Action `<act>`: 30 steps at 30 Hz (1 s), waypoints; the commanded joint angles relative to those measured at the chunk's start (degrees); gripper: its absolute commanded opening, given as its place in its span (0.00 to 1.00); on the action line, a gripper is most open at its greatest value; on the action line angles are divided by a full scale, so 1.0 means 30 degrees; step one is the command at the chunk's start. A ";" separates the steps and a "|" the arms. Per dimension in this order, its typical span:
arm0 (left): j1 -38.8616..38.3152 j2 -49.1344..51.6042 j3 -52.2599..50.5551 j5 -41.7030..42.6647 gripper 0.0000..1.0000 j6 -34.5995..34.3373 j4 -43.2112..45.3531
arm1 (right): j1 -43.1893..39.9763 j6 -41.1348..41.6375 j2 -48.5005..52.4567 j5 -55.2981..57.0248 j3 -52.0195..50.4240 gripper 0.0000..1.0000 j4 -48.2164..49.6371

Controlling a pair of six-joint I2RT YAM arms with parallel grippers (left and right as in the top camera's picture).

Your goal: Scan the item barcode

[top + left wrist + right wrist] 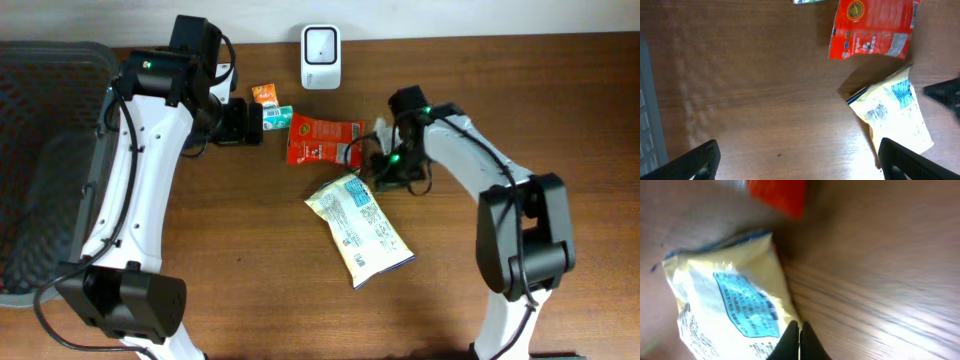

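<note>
Brown wood-grain desk (220,260), two white-and-black arms at work. The right arm (470,160) rises from the near edge, bends at the elbow and reaches inward, wrist dipped low so that the right claw (800,335) comes down at the upper corner of a yellow crinkled snack packet (360,225). The claw is clenched, its dark tips pressed together against the packet's edge; whether any film is pinched between them cannot be told. The packet lies flat and slantwise at mid-desk, printed side up, a blue panel near its top end.

The left arm (140,170) stretches up the far-left side and folds across — its left claw (797,162) is released, fingers spread wide above bare wood, grasping nothing. Beside it lie a small teal sachet (278,117) and a small orange sachet (264,94), with a red foil packet (322,140) just above the yellow one. A white boxy scanner (320,42) stands at the far edge, well apart from the yellow packet. A dark mesh basket (40,150) fills the left side.
</note>
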 commanded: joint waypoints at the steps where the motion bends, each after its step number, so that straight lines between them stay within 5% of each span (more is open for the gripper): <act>1: -0.0044 -0.0066 -0.0087 -0.0066 0.99 -0.0109 0.0029 | -0.0211 0.0248 -0.2608 0.5574 0.3147 0.04 -0.2186; 4: -0.0044 -0.0066 -0.0087 -0.0066 0.99 -0.0102 0.0029 | -0.0211 0.0124 -0.3898 0.4867 0.3949 0.04 -0.2594; 5: -0.0044 -0.0066 -0.0087 -0.0066 0.99 -0.0102 0.0029 | -0.0211 0.0080 -0.3847 0.3891 0.3840 0.12 -0.2572; 8: -0.0044 -0.0066 -0.0087 -0.0066 0.99 -0.0109 0.0029 | 0.0182 0.0080 -0.2681 0.0867 0.1800 0.84 -0.0415; 9: -0.0044 -0.0066 -0.0087 -0.0066 0.99 -0.0102 0.0029 | 0.0350 0.0080 -0.2295 0.0117 0.1056 0.93 0.0437; 10: -0.0044 -0.0066 -0.0087 -0.0066 0.99 -0.0109 0.0036 | 0.0605 0.0087 -0.1909 -0.0721 0.0240 1.00 0.1333; 15: -0.0044 -0.0066 -0.0087 -0.0066 0.99 -0.0109 0.0036 | 0.2157 0.0095 0.0109 -0.2091 -0.1960 1.00 0.4634; 17: -0.0044 -0.0066 -0.0087 -0.0066 0.99 -0.0102 0.0029 | 0.2710 0.0109 0.0933 -0.2004 -0.2025 0.75 0.5231; 19: -0.0044 -0.0066 -0.0087 -0.0066 0.99 -0.0102 0.0036 | 0.2805 0.0699 0.1413 -0.1501 -0.2025 0.12 0.5421; 20: -0.0044 -0.0066 -0.0087 -0.0066 0.99 -0.0102 0.0036 | 0.2783 0.1231 0.1421 -0.0984 -0.2018 0.04 0.5362; 23: -0.0044 -0.0066 -0.0087 -0.0066 0.99 -0.0109 0.0029 | 0.2324 0.1435 0.0277 0.0656 -0.1071 0.04 0.3599; 30: -0.0044 -0.0066 -0.0087 -0.0066 0.99 -0.0102 0.0029 | 0.1705 0.3847 -0.4029 1.5431 0.5493 0.04 -0.4306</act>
